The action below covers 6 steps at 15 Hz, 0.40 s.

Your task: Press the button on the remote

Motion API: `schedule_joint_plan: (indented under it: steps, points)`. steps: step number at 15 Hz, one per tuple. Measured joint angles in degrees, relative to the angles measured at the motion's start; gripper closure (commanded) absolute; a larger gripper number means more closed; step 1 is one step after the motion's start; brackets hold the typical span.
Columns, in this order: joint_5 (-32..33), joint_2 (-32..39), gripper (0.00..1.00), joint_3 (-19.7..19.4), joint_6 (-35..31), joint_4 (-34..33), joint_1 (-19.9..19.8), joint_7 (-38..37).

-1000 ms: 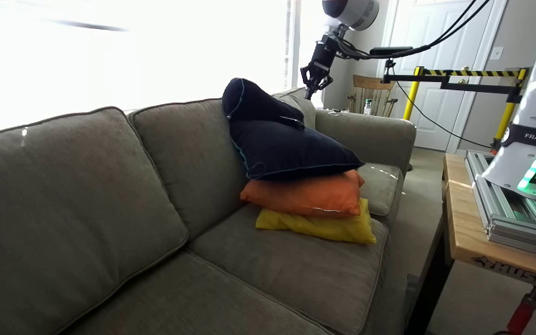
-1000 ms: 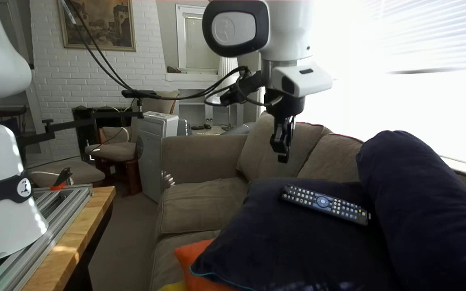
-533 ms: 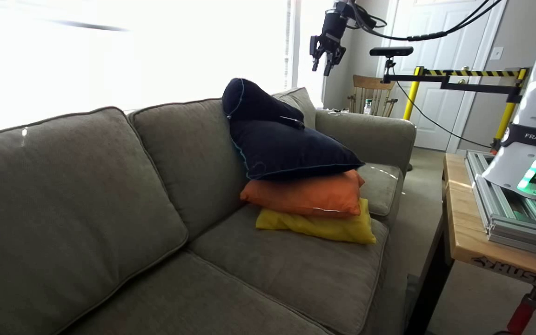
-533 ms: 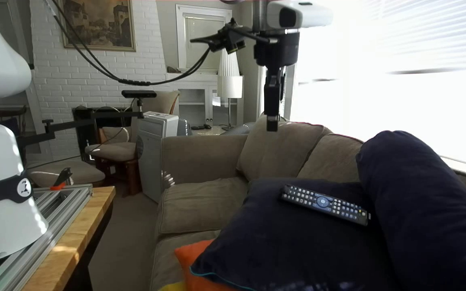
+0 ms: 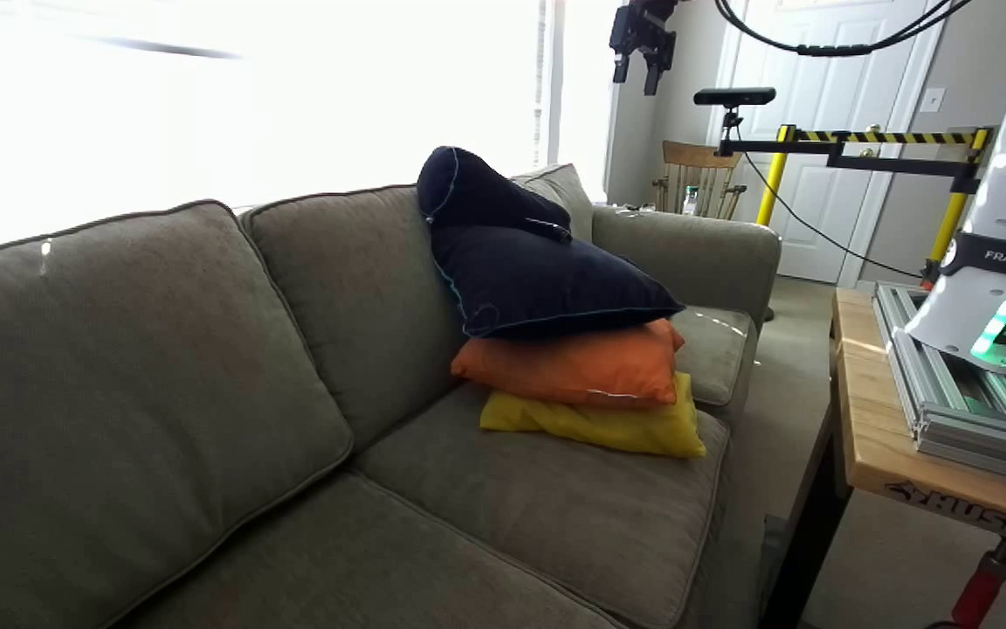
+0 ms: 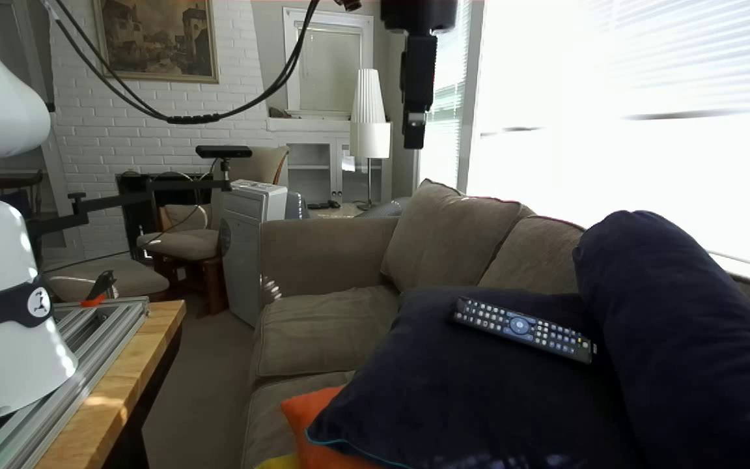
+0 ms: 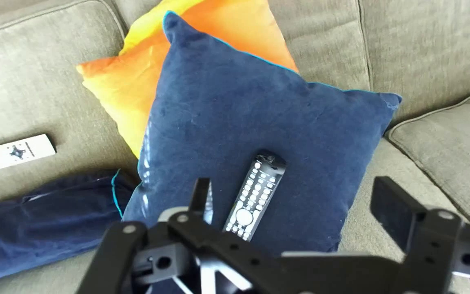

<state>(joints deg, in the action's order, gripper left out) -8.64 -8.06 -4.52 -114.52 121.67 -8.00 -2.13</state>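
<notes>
The black remote (image 7: 255,196), with rows of pale buttons and a round pad (image 7: 244,217), rests on a navy pillow (image 7: 259,110). Its lower end is hidden behind the gripper in the wrist view. The same remote (image 6: 521,329) lies buttons up in an exterior view. High above the pillow, touching nothing, hangs my gripper (image 5: 636,80). Its jaws stand wide apart with nothing held; the remote shows far below the gripper (image 7: 294,200) in the wrist view. A second, white remote (image 7: 14,154) lies on the sofa.
A navy bolster (image 6: 668,339) leans beside the remote. Orange (image 5: 573,367) and yellow (image 5: 599,424) pillows are stacked under the navy one on the beige sofa (image 5: 485,498). A camera on a stand (image 5: 734,96) and the arm's base on a wooden table (image 5: 870,393) stand nearby.
My gripper has risen well away from the pillow, and its jaws have gone from shut to wide open. The black remote and the pillows stay where they were.
</notes>
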Motion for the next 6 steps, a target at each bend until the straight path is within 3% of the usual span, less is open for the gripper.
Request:
schedule_joint_plan:
  steps: [6]
  points:
    - [3.4, -2.2, 0.00, -0.2, 1.4, -0.4, 0.0, 5.8]
